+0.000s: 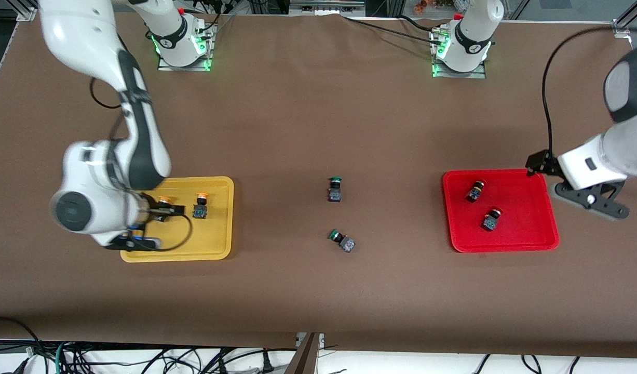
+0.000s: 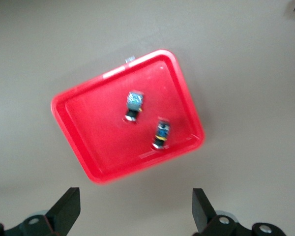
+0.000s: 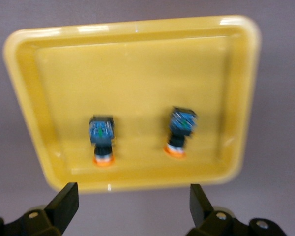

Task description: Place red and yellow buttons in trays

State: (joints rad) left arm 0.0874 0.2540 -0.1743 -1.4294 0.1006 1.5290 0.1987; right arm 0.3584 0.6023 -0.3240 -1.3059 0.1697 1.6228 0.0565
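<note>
- The yellow tray [image 1: 214, 249] lies toward the right arm's end of the table, with both yellow buttons [image 3: 102, 137] [image 3: 179, 130] lying inside it, apart from each other.
- The right gripper [image 3: 130, 206] hangs over the yellow tray, fingers spread wide and holding nothing.
- The red tray [image 1: 526, 228] lies toward the left arm's end, with the two red buttons [image 1: 475, 190] [image 1: 491, 219] on its floor (the second sits nearer the front camera than the first).
- The left gripper [image 2: 135, 211] is in the air beside the red tray's edge, at the left arm's end; its fingers stand wide apart and empty.
- Two green-capped switches [image 1: 335, 188] [image 1: 342, 240] lie on the brown table [image 1: 318, 130] between the trays, well apart from both.
</note>
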